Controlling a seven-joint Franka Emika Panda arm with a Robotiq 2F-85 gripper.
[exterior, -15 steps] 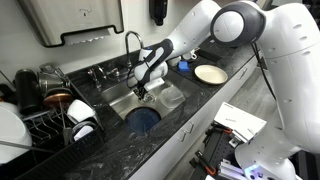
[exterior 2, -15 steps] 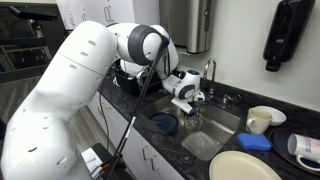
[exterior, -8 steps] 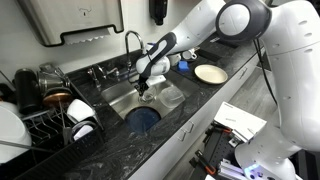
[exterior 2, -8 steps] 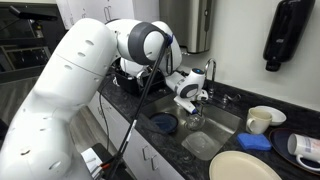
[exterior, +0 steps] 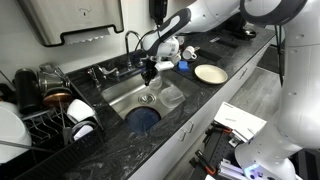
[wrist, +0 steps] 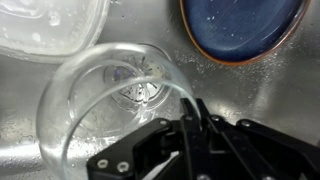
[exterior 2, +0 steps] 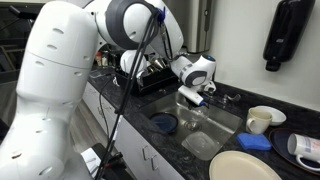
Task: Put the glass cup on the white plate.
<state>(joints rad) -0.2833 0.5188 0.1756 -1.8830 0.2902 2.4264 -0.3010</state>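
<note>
Glass cup (wrist: 112, 105), clear, round-rimmed, in black gripper (wrist: 191, 122) over steel sink (wrist: 262, 105).

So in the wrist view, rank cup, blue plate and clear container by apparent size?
Largest: cup, though only because it is nearest the camera.
Then blue plate and container: both cropped, about alike, so unranked.

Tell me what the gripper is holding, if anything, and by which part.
The gripper holds the glass cup, pinched at the rim on one side of its wall.
</note>
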